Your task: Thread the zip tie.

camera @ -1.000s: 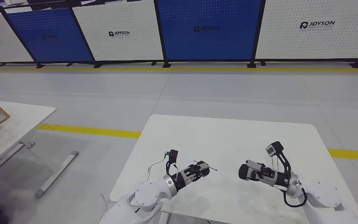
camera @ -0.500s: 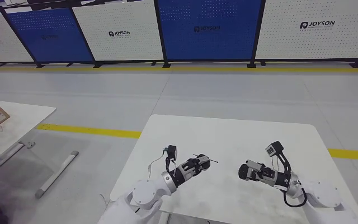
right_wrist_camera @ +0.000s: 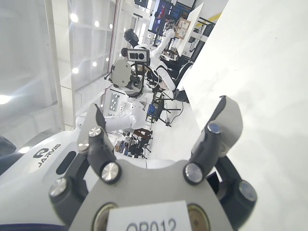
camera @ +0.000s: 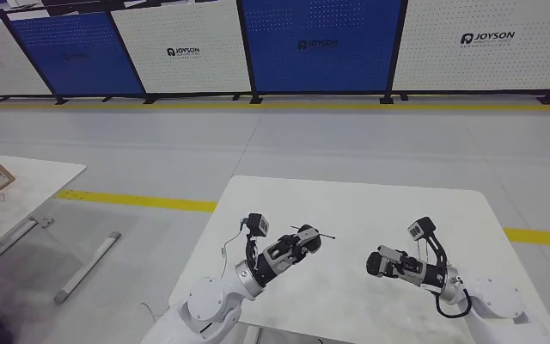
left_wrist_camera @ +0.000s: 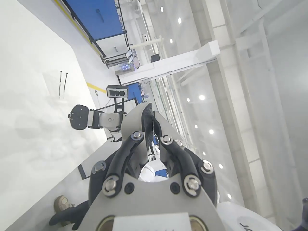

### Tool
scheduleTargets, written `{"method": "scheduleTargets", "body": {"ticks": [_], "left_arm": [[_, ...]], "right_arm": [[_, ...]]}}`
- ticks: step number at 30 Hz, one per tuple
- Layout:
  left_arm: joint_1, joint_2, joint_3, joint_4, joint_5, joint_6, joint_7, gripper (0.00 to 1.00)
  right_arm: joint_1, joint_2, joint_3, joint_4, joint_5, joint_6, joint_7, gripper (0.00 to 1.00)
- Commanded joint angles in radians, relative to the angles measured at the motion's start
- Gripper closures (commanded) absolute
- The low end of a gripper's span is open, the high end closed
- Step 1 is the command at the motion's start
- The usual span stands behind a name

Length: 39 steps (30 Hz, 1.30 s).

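Note:
A thin black zip tie (camera: 314,232) is held above the white table (camera: 361,202) by my left gripper (camera: 308,238), which is shut on it. In the left wrist view the fingers (left_wrist_camera: 142,118) press together on the tie (left_wrist_camera: 153,124), seen edge-on. My right gripper (camera: 372,262) hovers to the right, facing the left one with a gap between them. In the right wrist view its fingers (right_wrist_camera: 96,117) stand wide open around nothing. That view also shows the left gripper (right_wrist_camera: 121,73) farther off.
Two spare black zip ties (left_wrist_camera: 63,84) lie side by side on the table beyond the right gripper (left_wrist_camera: 78,117). Bare tabletop (right_wrist_camera: 264,49) stretches around both arms. Blue and white partition panels (camera: 318,43) stand far behind.
My left arm has lifted, carrying the zip tie with it. The right arm has not moved.

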Motion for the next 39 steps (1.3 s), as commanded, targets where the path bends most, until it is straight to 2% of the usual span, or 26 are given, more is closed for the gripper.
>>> {"method": "scheduleTargets", "body": {"ticks": [1, 6, 8, 10, 11, 13, 23, 27, 29, 32, 34, 39], "left_arm": [[0.000, 0.000, 0.000, 0.000, 0.000, 0.000, 0.000, 1.00], [-0.003, -0.001, 0.005, -0.003, 0.000, 0.001, 0.005, 1.00], [-0.006, -0.005, 0.011, -0.020, -0.030, -0.027, 0.002, 1.00], [-0.004, -0.006, 0.008, -0.029, -0.078, -0.059, -0.030, 1.00], [0.000, -0.006, 0.001, -0.033, -0.113, -0.083, -0.051, 1.00], [0.007, -0.006, -0.012, -0.034, -0.147, -0.102, -0.067, 1.00], [0.007, -0.006, -0.012, -0.034, -0.147, -0.102, -0.067, 1.00], [-0.003, -0.008, -0.001, -0.016, -0.119, -0.073, -0.048, 1.00], [-0.009, -0.008, 0.004, 0.000, -0.075, -0.052, -0.048, 1.00], [-0.014, -0.005, 0.015, 0.024, 0.005, 0.021, -0.048, 1.00], [-0.020, -0.007, 0.027, 0.037, 0.023, 0.057, -0.037, 1.00], [-0.044, -0.011, 0.064, 0.098, 0.068, 0.103, -0.040, 1.00]], "right_arm": [[0.000, 0.000, 0.000, 0.000, 0.000, 0.000, 0.000, 0.00], [0.000, 0.000, 0.000, 0.000, 0.000, 0.000, 0.000, 0.00], [0.000, 0.000, 0.000, 0.000, 0.000, 0.000, 0.000, 0.00], [0.000, 0.000, 0.000, 0.000, 0.000, 0.000, 0.000, 0.00], [0.000, 0.000, 0.000, 0.000, 0.000, 0.000, 0.000, 0.00], [0.000, 0.000, 0.000, 0.000, 0.000, 0.000, 0.000, 0.00], [0.000, 0.000, 0.000, 0.000, 0.000, 0.000, 0.000, 0.00], [0.000, 0.000, 0.000, 0.000, 0.000, 0.000, 0.000, 0.00], [0.000, 0.000, 0.000, 0.000, 0.000, 0.000, 0.000, 0.00], [0.000, 0.000, 0.000, 0.000, 0.000, 0.000, 0.000, 0.00], [0.000, 0.000, 0.000, 0.000, 0.000, 0.000, 0.000, 0.00], [0.000, 0.000, 0.000, 0.000, 0.000, 0.000, 0.000, 0.00]]}}
